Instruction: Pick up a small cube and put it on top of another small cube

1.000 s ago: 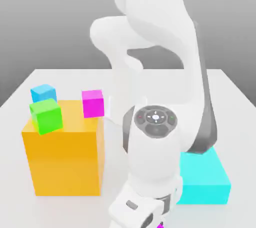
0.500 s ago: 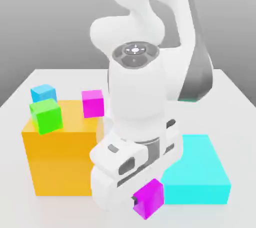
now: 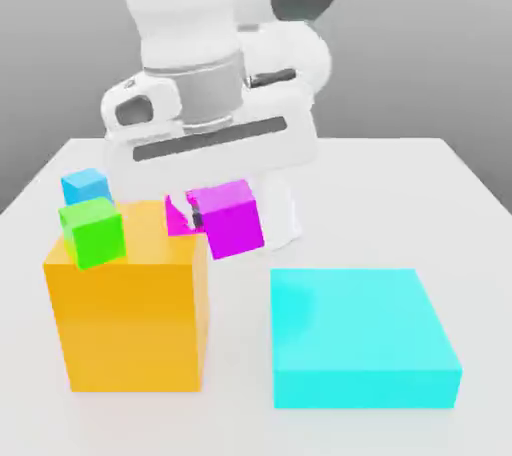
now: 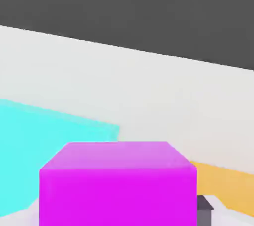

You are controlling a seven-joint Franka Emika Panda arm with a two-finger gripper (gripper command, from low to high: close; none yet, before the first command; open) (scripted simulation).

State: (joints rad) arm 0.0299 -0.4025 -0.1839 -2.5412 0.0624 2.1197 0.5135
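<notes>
**Cube lifted, stacking still to come**

The jaws (image 3: 208, 216) are clamped on a small magenta cube (image 3: 230, 218), which hangs in the air clear of the bench (image 3: 440, 184). In the hand view the same cube (image 4: 118, 183) sits close under the camera, its top face level and its edges sharp, with a dark finger pad (image 4: 204, 209) showing at one side of it.

Just beyond the jaws, toward the exterior view's left, a sliver of the second magenta cube (image 3: 176, 216) peeks out from behind the held one. It appears to rest on the back corner of the orange block (image 3: 130, 319); whether the two cubes touch cannot be told from here. Further out on that block sits a green cube (image 3: 92, 232), with a blue cube (image 3: 86, 185) behind it. A flat cyan block (image 3: 360, 336) lies on the bench below and to the exterior view's right of the jaws.

By my reading the pick is done and the carry is nearly done. What is left is to line the held cube up over its twin, lower it square and let go.

The held cube is plain, matte and evenly coloured, much smaller than the orange and cyan blocks.
</notes>
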